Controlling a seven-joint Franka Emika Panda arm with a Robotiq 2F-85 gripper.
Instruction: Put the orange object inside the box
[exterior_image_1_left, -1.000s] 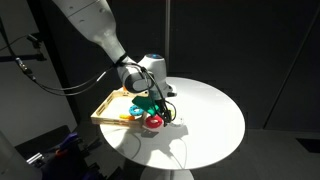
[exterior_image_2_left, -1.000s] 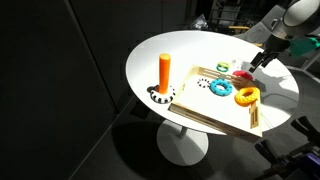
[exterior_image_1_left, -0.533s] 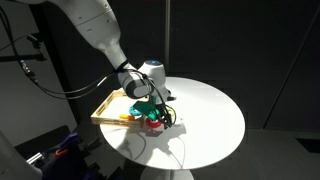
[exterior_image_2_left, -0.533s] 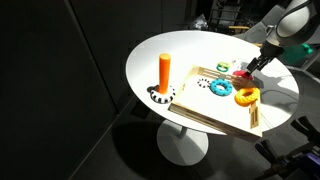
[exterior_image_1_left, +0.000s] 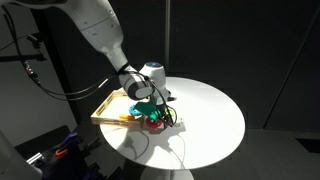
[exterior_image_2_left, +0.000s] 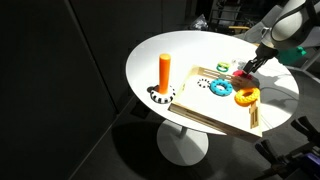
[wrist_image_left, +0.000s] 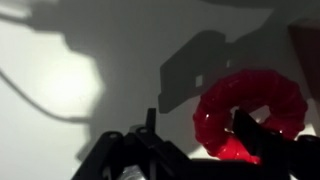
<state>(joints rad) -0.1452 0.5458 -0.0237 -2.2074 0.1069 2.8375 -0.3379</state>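
An orange cylinder (exterior_image_2_left: 165, 70) stands upright on a black-and-white ring base, on the white table outside the box. The box is a shallow tan wooden tray (exterior_image_2_left: 225, 112) that also shows in an exterior view (exterior_image_1_left: 107, 108). It holds a blue ring (exterior_image_2_left: 220, 88) and an orange ring (exterior_image_2_left: 246, 96), with a green ring (exterior_image_2_left: 222, 68) and a red ring (exterior_image_2_left: 240, 76) beside it. My gripper (exterior_image_2_left: 248, 66) is low over the table at the red ring (exterior_image_1_left: 155, 122). In the wrist view my gripper (wrist_image_left: 195, 122) is open, with its fingers on either side of the red ring's (wrist_image_left: 255, 95) band. The cylinder is hidden in the wrist view.
The round white table (exterior_image_2_left: 190, 50) stands on a single pedestal in a dark room. A cable's shadow falls across the table near the tray. The tray overhangs the table's edge (exterior_image_2_left: 250, 125).
My gripper has sunk a little and shifted closer onto the red ring. The rings, the tray and the cylinder have not moved.
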